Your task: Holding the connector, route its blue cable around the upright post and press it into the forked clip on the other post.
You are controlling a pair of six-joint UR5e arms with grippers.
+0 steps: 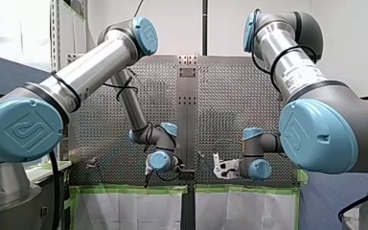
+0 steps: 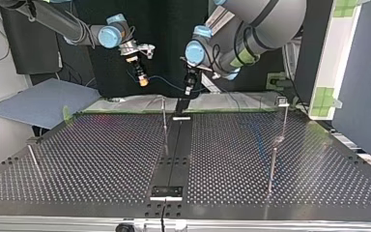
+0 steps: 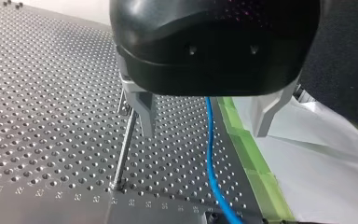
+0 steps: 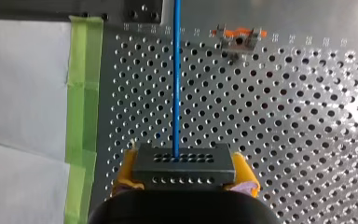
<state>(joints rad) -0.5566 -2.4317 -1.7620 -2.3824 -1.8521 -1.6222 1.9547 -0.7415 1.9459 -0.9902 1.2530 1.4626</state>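
Right claw [image 4: 185, 173]: clamps dark grey rectangular connector [image 4: 182, 161].
Thin blue cable [image 4: 176, 79]: at connector's 12 o'clock.
Left claw [image 3: 205, 132]: fingers spread.

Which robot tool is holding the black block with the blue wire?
My right tool, the one with yellow pads: it is clamped on the connector. My left tool is open, and the blue cable only passes between its fingers.

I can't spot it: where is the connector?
In the right wrist view, the connector sits clamped between the yellow pads of my right gripper, its blue cable running ahead.
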